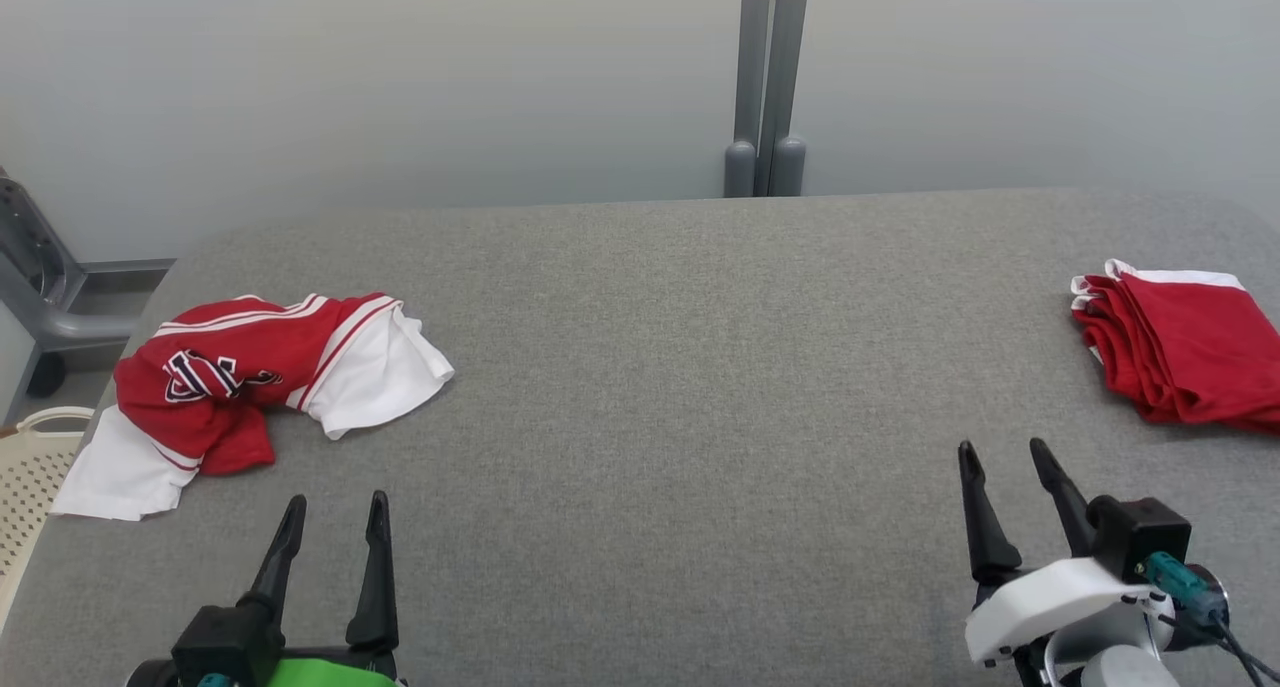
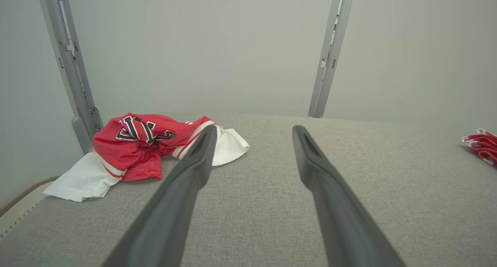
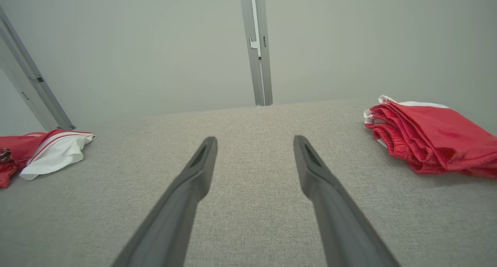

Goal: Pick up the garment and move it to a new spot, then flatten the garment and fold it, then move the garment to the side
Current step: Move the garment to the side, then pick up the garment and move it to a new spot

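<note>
**Workpiece Orientation and Tool State**

The garment [image 1: 250,377] is located on the left part of the grey fabric-covered table [image 1: 680,367], close to the table's left edge and ahead of the left gripper [image 1: 337,502]. It is not laid flat; it is crumpled into an elongated heap. In the head view its long axis is set on a diagonal, running from the near left edge of the table up and to the right, toward the table's middle. A white panel is found at each end of this axis: one lies flat at the near left end, the other is bunched and points toward the centre of the table. The section between them is red and is gathered into folds. White stripes are seen along the far side of the red section, and dark lettering outlined in white is turned upward on its left part. The lettering is creased and cannot be read.

The left gripper is held just short of the garment, without contact. Its two fingers are spread apart and nothing is gripped between them.

The right gripper [image 1: 1003,449] is positioned over bare table surface at the near right. Its fingers are likewise spread wide, with nothing between them.

A stack of folded red clothing [image 1: 1180,347] with white trim is placed at the right edge of the table, well apart from the garment.

A cream perforated basket [image 1: 30,467] is visible beside the table's left edge.
</note>
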Controlling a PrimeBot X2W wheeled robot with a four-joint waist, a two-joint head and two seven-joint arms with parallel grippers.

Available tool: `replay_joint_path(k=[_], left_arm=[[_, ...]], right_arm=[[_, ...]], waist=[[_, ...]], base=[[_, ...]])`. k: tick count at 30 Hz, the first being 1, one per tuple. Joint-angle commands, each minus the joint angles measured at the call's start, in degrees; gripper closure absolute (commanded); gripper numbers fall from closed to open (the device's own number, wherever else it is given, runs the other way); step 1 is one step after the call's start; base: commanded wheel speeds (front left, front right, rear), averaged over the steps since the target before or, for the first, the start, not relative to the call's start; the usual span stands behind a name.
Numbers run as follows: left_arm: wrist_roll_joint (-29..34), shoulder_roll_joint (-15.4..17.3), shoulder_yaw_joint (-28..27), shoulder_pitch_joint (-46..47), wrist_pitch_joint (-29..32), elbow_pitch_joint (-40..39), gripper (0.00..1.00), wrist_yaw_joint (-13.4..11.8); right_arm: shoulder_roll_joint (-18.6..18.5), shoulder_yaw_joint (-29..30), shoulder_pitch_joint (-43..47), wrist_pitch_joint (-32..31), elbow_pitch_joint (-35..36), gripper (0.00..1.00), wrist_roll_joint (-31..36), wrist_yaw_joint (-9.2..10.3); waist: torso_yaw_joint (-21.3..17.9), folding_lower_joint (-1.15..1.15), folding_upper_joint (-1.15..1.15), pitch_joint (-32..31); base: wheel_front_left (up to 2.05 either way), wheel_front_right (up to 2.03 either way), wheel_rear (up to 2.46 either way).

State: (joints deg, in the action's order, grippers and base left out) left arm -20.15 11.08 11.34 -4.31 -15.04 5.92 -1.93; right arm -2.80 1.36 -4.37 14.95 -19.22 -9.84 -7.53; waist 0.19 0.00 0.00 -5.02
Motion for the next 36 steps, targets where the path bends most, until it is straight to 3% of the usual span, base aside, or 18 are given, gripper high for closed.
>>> replay_joint_path(k=[1,15,36], left_arm=[[1.1,-0.4,-0.6,-1.3,-0.2,0.0,0.00,0.7],[6.5,-2.5,-6.4,-6.6,-0.2,4.5,0.00,4.2],[8.7,-4.8,-9.8,-5.1,-0.2,7.1,0.00,6.0]], right_arm=[[-0.1,-0.3,1.6,0.1,0.3,0.00,1.1,0.09],[-0.1,0.6,4.7,0.1,-1.9,0.00,3.5,0.09],[-0.1,1.3,4.9,-0.1,-2.4,0.00,3.3,0.09]], waist=[[-0.1,0.00,0.00,-0.3],[-1.1,0.00,0.00,-1.5],[0.0,0.00,0.00,-1.1]], base=[[0.00,0.00,0.00],[0.00,0.00,0.00],[0.00,0.00,0.00]])
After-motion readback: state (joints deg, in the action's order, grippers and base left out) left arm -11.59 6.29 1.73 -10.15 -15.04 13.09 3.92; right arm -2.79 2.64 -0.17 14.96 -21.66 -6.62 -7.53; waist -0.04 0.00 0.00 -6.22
